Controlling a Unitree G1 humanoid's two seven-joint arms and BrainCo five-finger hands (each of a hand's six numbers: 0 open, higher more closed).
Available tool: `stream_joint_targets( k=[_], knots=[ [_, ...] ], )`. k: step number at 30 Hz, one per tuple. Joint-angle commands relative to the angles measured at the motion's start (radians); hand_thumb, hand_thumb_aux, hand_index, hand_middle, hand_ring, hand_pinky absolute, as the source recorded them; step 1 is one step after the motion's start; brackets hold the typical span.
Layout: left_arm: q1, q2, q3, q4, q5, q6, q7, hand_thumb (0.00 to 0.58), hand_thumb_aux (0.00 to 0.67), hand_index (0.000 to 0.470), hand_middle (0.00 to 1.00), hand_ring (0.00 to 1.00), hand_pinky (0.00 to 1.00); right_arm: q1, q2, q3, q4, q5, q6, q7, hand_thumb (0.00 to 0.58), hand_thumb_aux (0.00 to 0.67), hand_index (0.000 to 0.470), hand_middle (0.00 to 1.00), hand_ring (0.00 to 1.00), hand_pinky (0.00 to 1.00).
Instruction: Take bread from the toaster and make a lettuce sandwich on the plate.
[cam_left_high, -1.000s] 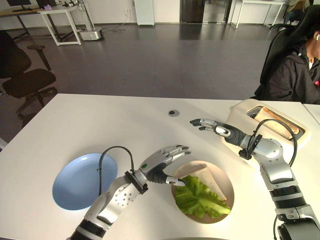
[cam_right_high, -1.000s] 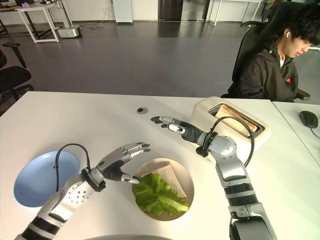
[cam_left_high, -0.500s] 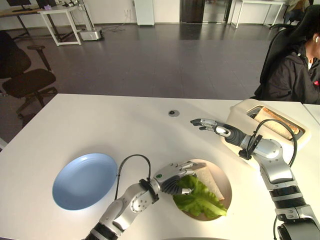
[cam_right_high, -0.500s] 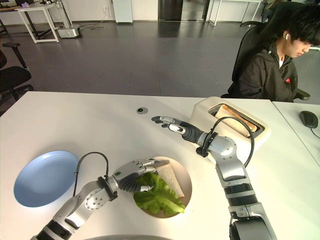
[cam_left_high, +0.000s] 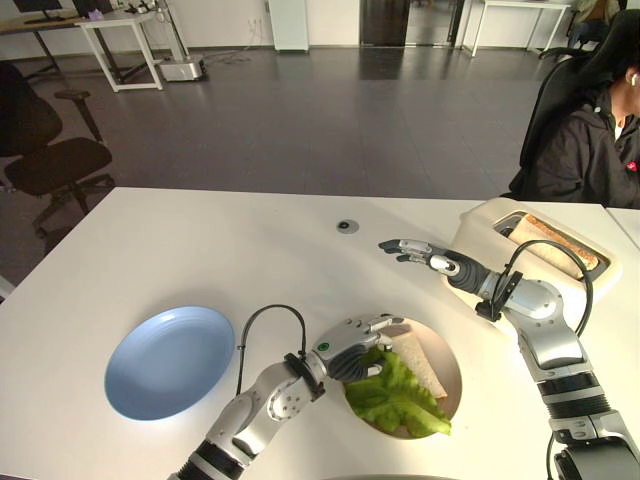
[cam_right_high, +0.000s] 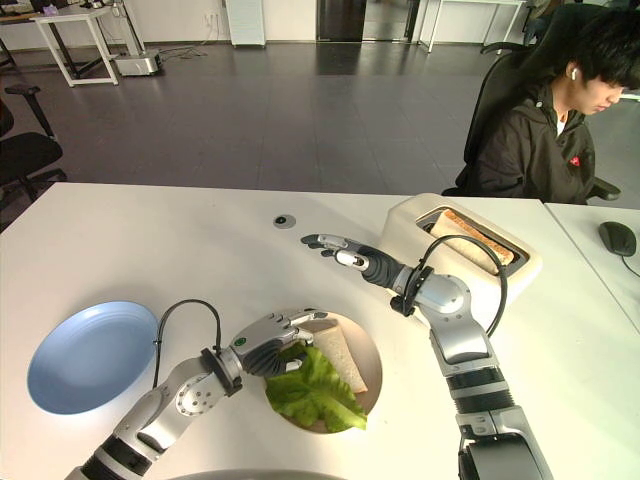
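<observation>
While my left hand (cam_left_high: 352, 345) hung beside the tan plate (cam_left_high: 456, 372) a second ago, it now sits over that plate's far-left edge, fingers curled down onto the lettuce leaf (cam_left_high: 400, 402). From this angle it looks like a mere touch on the leaf rather than a grip. The leaf has hardly shifted on the plate, and it partly covers the bread slice (cam_left_high: 428, 362) that lies flat there.

I judge the sandwich half built: one slice and the lettuce are on the plate, and the leaf is being tidied before a second slice goes on top.

My right hand (cam_left_high: 414, 250) has hardly moved. It hovers above the table between plate and toaster, fingers stretched out flat and holding nothing.

Just behind it stands the white toaster (cam_left_high: 478, 232), with a browned slice of toast (cam_left_high: 562, 243) upright in its slot (probably the top of the sandwich).

The white table (cam_left_high: 200, 250) also carries a blue plate (cam_left_high: 165, 360), well to the left, a small round disc (cam_left_high: 347, 226) set into its surface farther back, and a dark computer mouse (cam_right_high: 617, 237) at the far right.

Beyond the table lies dark, glossy floor, with a black office chair (cam_left_high: 50, 150) at the left and pale desks (cam_left_high: 115, 25) along the back wall.
</observation>
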Motion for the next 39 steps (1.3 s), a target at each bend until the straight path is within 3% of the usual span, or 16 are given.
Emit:
stream_joint_targets(
  k=[1,11,19,25,26,27,28,34,39],
  knots=[
    [0.007,-0.003,0.002,0.002,-0.04,-0.012,-0.009,0.58,0.67,0.47,0.0,0.0,0.0,0.007,0.001,0.006,0.006,-0.004,-0.002,0.001,0.0,0.0,0.0,0.0,0.0,0.0],
    [-0.07,-0.027,0.016,0.016,-0.172,-0.028,-0.077,0.58,0.67,0.47,0.0,0.0,0.0,0.002,0.007,0.008,0.023,-0.01,-0.013,-0.01,0.0,0.0,0.0,0.0,0.0,0.0],
    [-0.193,-0.071,0.003,0.175,-0.131,-0.025,-0.057,0.58,0.67,0.47,0.0,0.0,0.0,-0.004,0.009,0.01,0.029,-0.01,-0.016,-0.013,0.0,0.0,0.0,0.0,0.0,0.0],
    [-0.191,-0.056,-0.005,0.212,-0.076,-0.02,-0.035,0.58,0.67,0.47,0.0,0.0,0.0,0.003,0.007,0.012,0.023,-0.011,-0.014,-0.011,0.0,0.0,0.0,0.0,0.0,0.0],
    [-0.187,-0.052,-0.005,0.208,-0.073,-0.02,-0.037,0.576,0.612,0.429,0.0,0.0,0.0,0.003,0.007,0.013,0.025,-0.012,-0.015,-0.011,0.0,0.0,0.0,0.0,0.0,0.0],
    [-0.183,-0.049,-0.004,0.201,-0.07,-0.018,-0.039,0.527,0.468,0.328,0.0,0.0,0.0,0.005,0.006,0.013,0.023,-0.013,-0.015,-0.011,0.0,0.0,0.0,0.0,0.0,0.0],
    [-0.18,-0.046,-0.003,0.19,-0.067,-0.014,-0.04,0.0,0.0,0.0,0.0,0.0,0.0,0.006,0.005,0.013,0.022,-0.014,-0.015,-0.011,0.0,0.0,0.0,0.0,0.0,0.0],
    [-0.159,-0.024,0.032,0.083,-0.075,0.017,-0.048,0.0,0.0,0.0,0.0,0.0,0.0,0.009,-0.004,-0.004,0.003,-0.035,-0.058,-0.034,0.0,0.0,0.0,0.0,0.0,0.0],
    [-0.109,0.03,0.115,-0.059,-0.1,0.048,-0.07,0.0,0.0,0.0,0.0,0.0,0.0,0.057,-0.044,-0.107,-0.145,-0.122,-0.229,-0.156,0.0,0.0,0.0,0.0,0.0,0.0]
  ],
)
